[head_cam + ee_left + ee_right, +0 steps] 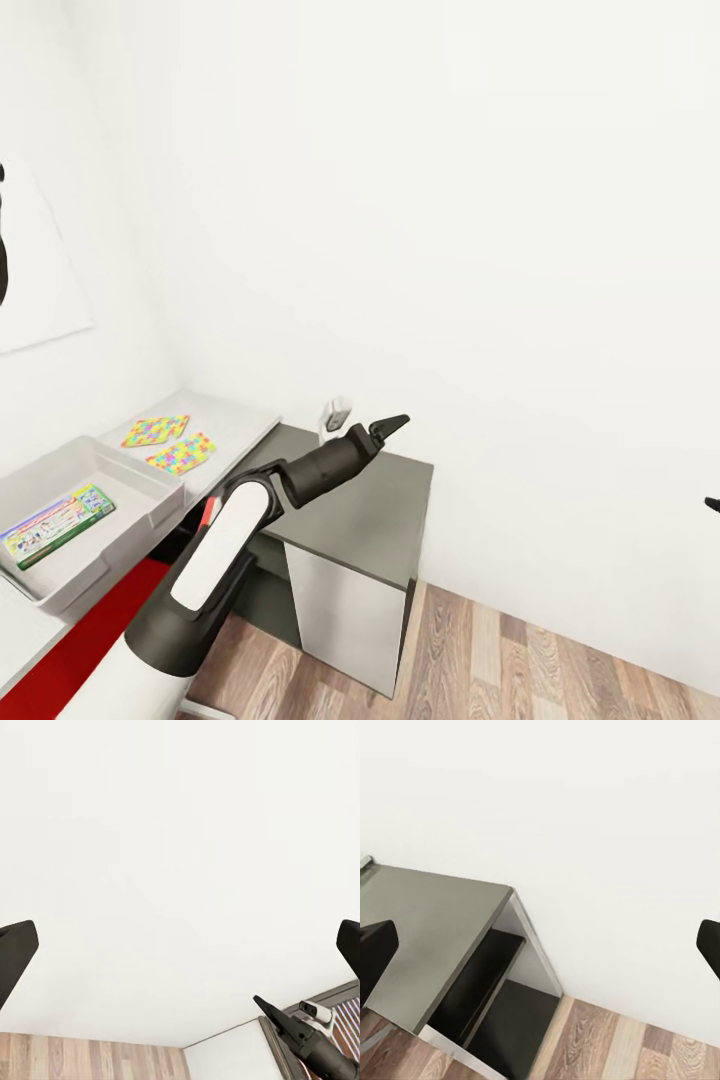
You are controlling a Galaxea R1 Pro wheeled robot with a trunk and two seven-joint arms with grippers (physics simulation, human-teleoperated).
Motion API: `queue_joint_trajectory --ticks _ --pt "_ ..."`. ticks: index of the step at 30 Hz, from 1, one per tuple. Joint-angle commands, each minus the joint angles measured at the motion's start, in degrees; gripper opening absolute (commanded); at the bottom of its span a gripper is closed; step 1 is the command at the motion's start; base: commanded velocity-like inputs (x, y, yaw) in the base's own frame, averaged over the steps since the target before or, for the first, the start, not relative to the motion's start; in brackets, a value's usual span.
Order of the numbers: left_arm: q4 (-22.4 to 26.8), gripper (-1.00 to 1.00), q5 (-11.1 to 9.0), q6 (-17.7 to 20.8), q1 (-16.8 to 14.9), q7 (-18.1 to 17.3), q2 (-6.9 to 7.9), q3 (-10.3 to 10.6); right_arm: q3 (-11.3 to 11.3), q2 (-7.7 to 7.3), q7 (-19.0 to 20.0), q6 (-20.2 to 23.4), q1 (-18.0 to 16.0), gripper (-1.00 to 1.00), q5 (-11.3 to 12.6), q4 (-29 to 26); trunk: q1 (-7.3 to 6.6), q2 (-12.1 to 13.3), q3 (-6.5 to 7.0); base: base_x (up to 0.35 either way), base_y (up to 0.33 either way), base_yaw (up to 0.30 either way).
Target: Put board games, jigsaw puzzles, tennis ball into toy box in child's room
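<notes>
1. Nearest, the left end effector (388,427) on its glossy black-and-white arm hangs over the dark matte cabinet (370,500), fingers spread, empty; swinging could hit the cabinet.
2. Light grey sloped toy box (60,590) on the pale surface (235,425) holds one printed cardboard game (58,523); two bright interlocking puzzle mats (170,442) lie beside it.
3. The right end effector's fingers (376,949) are parted, empty.

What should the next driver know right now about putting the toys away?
Left gripper: open, empty. Right gripper: open, empty.
The light grey open-topped toy box sits on the pale grey table, holding one flat printed cardboard board game.
Two bright multicoloured jigsaw puzzles lie on the table beyond the box.
Done: one game boxed.
Left: both puzzles, plus the remaining toys.
</notes>
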State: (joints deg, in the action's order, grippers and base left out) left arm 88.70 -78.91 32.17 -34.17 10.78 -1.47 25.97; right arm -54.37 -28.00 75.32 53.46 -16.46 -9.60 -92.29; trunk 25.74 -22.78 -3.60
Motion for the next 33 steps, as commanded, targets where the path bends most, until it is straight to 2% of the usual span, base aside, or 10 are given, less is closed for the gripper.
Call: queue_joint_trajectory --ticks 1,6,9,12,22,33 --pt "-0.18 1.00 -0.52 0.12 -0.07 0.52 -0.05 0.00 -0.01 0.28 0.59 0.37 -0.10 1.00 -0.60 -0.02 0.04 -0.14 -0.12 0.000 0.000 -0.001" --pt "-1.43 1.00 -0.33 0.10 -0.09 0.51 -0.16 0.02 0.20 0.92 0.59 0.20 -0.08 1.00 -0.65 0.21 0.04 -0.14 -0.08 0.000 0.000 -0.001" --pt "-0.96 1.00 -1.30 0.80 -0.79 0.36 0.82 -0.96 -0.78 -0.06 -0.05 -0.40 -1.06 1.00 -1.14 -0.06 0.04 -0.14 -0.08 0.000 0.000 0.000" --pt "-0.96 1.00 -2.03 0.80 -0.79 0.36 0.82 -1.93 -1.74 -0.93 -0.05 -0.40 -1.76 1.00 -1.14 -0.06 0.04 -0.14 -0.08 0.000 0.000 0.000" --pt "-0.96 1.00 -2.03 0.80 -0.79 0.36 0.82 -1.99 -4.83 -0.93 -0.05 -0.40 -1.76 1.00 -1.14 -0.06 0.04 -0.14 -0.08 0.000 0.000 0.000" --pt "-0.96 1.00 -2.03 0.80 -0.79 0.36 0.82 -1.99 -4.83 -0.93 -0.05 -0.40 -1.76 1.00 -1.14 -0.06 0.04 -0.14 -0.08 0.000 0.000 0.000"
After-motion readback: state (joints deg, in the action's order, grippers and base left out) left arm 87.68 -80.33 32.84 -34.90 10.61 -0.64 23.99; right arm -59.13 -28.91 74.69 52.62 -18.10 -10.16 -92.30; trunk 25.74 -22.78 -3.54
